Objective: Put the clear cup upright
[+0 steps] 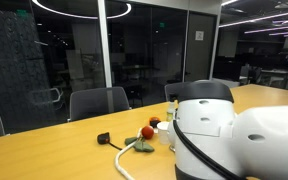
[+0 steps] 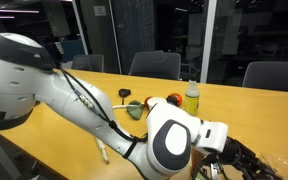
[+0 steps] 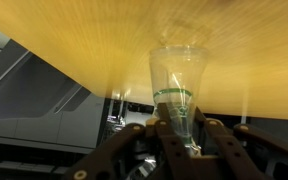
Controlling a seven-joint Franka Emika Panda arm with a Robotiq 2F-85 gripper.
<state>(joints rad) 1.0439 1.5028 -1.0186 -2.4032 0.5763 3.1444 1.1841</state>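
Nearest the lens, at the bottom of the wrist view, my dark fingers (image 3: 216,140) are standing on either side of the clear cup (image 3: 178,80). The jaws are drawn in to a narrow gap and seem to be pressing on the cup's narrow end, so I judge that I am gripping it. The cup is sitting in the middle of that frame, its wide rim pointing to the top and its small end down between my fingers. The yellow wooden table (image 3: 64,45) is filling the background behind it.

In an exterior view my arm (image 2: 174,140) is reaching into the lower right corner and hiding the cup. I cannot tell from here whether the cup is touching the table, but it is tilted.

The grasp looks done. Turning the cup onto its base is, I think, yet to come, and letting go is just starting.
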